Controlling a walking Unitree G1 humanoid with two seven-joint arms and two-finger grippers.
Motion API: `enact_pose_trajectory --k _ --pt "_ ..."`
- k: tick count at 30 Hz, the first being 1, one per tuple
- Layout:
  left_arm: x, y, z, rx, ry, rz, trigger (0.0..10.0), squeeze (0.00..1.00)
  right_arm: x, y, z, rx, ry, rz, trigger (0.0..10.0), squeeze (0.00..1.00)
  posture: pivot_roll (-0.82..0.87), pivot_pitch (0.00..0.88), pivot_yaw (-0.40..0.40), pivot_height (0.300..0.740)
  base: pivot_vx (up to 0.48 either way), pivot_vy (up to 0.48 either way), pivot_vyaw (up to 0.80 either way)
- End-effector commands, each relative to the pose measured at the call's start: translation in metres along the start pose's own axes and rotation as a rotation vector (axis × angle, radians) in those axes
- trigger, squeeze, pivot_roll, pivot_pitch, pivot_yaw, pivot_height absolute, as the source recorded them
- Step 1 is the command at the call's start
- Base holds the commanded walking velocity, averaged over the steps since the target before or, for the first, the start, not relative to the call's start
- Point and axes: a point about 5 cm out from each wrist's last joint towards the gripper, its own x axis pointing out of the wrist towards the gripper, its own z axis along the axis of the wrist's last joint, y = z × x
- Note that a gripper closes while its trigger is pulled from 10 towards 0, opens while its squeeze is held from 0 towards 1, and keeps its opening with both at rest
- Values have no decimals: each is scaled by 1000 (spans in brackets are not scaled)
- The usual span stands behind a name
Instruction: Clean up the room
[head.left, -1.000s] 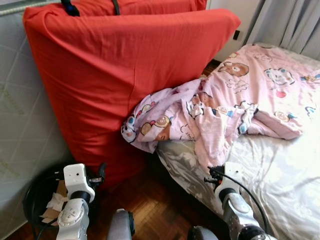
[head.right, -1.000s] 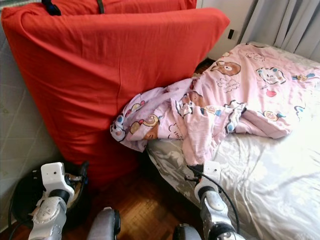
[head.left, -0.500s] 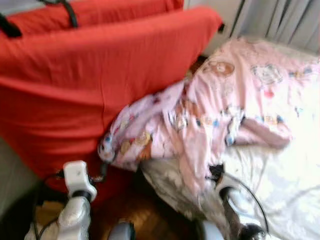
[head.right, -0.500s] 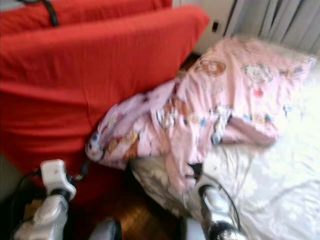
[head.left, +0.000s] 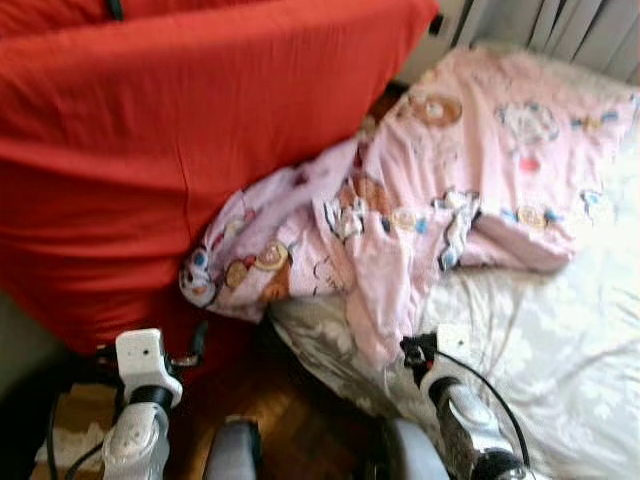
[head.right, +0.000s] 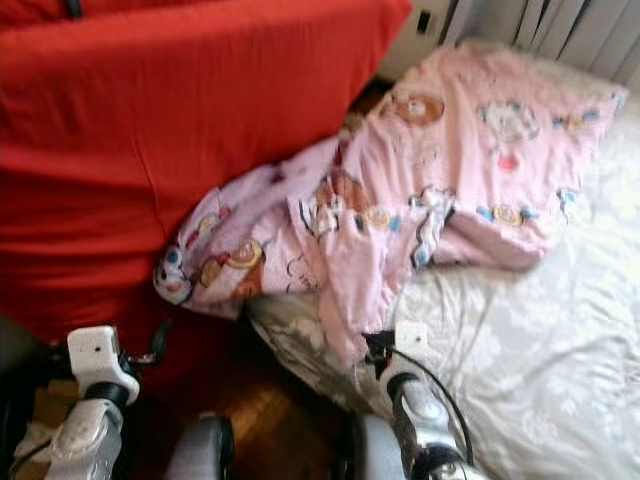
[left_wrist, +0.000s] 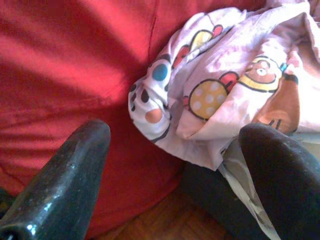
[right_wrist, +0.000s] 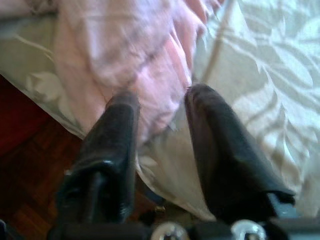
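— While the head camera was a touch blurred, what did we have in front of the robot there?

— A pink cartoon-print blanket (head.left: 440, 190) lay rumpled across the bed (head.left: 560, 350), with one bunched end spilling off the bed's near edge and pressing against a big red cushion (head.left: 180, 140) that stood propped beside it. The bed wore a pale leaf-patterned sheet (right_wrist: 260, 65), and grey curtains (head.left: 580, 25) hung behind.

— And the arms?

— Both were low, at the bottom of the head views. The left gripper (left_wrist: 175, 150) pointed at that bunched blanket end where it met the red cushion; its jaws stood wide apart, nothing between them. Dark wooden floor (head.left: 300, 420) showed below it.

— The right one?

— The right gripper (right_wrist: 162, 107) sat at the edge of the bed, right where a hanging fold of the pink blanket draped over the sheet. Its jaws were parted only narrowly, and the fold lay just beyond the fingertips (right_wrist: 122, 102). Whether the cloth was touched I could not tell; it wasn't held.

— Anything down on the left?

— A dark round container (head.left: 40, 430) sat on the floor by the left arm, with something light-coloured inside, too blurred to name.
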Motion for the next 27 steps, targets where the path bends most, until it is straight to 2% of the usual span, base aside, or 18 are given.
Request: enact_pose_trajectory --k 1,8,12,18,27 --pt "-3 2 3 2 -1 -2 10000 0 0 2 -3 -4 22 -3 10000 1000 154 295 -61 626 0 0 0" --pt "-4 -10 21 -6 -50 -32 10000 0 3 11 3 11 -5 41 10000 1000 164 363 -76 626 0 0 0" --pt "-11 -19 28 2 -54 -55 10000 0 5 18 7 14 -25 80 10000 1000 189 392 -83 626 0 0 0" --pt "-19 -19 32 4 -50 -51 10000 0 8 25 13 -2 -31 87 10000 1000 218 429 -77 626 0 0 0" --pt "-34 -19 46 12 -49 -52 10000 0 14 39 29 -7 -99 129 10000 1000 234 475 -74 626 0 0 0"
